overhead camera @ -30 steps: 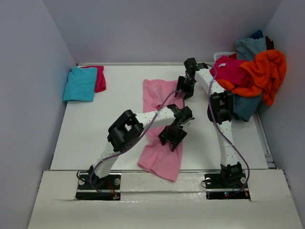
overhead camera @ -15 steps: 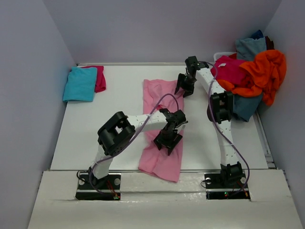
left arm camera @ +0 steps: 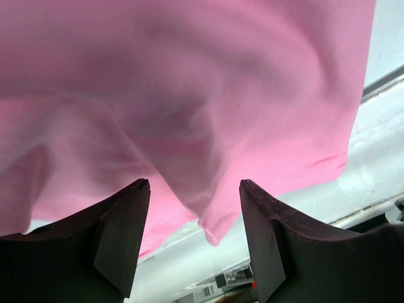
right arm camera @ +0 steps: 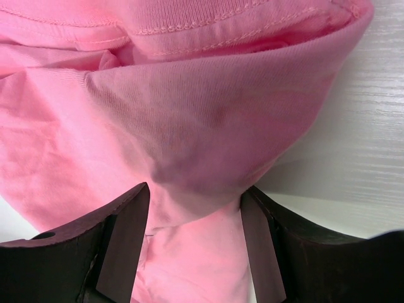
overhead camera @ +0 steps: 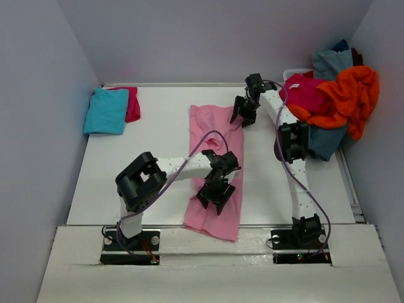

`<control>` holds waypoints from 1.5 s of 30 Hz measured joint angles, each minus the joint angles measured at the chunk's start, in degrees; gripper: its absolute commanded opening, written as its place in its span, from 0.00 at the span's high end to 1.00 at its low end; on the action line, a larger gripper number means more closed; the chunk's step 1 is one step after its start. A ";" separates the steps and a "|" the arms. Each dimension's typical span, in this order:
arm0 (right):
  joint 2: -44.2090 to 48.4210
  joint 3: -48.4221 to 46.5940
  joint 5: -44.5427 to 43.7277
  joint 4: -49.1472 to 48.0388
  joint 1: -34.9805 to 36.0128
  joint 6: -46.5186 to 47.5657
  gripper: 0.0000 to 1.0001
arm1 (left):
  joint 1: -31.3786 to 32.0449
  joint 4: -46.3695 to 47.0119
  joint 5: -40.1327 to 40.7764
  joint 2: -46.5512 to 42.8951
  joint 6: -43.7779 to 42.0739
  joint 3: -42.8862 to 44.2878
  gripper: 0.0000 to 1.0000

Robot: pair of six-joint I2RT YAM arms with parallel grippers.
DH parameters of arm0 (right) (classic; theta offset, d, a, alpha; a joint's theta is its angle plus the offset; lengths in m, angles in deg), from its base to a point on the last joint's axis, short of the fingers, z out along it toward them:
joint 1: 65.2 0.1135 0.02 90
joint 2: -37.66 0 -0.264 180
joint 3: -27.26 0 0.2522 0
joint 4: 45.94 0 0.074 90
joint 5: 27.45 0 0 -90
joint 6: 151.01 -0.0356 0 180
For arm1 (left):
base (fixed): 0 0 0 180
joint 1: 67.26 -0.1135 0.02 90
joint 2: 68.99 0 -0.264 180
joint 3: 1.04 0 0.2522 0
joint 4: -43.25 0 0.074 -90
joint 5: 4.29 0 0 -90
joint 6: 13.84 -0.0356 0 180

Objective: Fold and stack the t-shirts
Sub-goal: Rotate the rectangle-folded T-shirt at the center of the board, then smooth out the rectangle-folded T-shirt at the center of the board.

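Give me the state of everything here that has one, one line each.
Pink shirt, folded into a long strip, lying on the table.
Turquoise shirt, folded, resting on the magenta shirt.
Magenta shirt, folded, mostly covered.
Heap of shirts, crumpled, unfolded, far right.
Left gripper, open over the pink shirt's near end.
Right gripper, open over its far end.

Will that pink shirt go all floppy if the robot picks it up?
Probably floppy: the light pink cloth t-shirt lies in soft wrinkles and folds. Likely light: the fabric looks thin. It shouldn't roll or tip, since it lies spread on the white table.
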 measured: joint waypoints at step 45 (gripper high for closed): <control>14.93 15.67 -0.55 -0.74 1.25 1.81 0.34 | -5.55 2.43 9.31 -12.52 9.14 7.43 0.32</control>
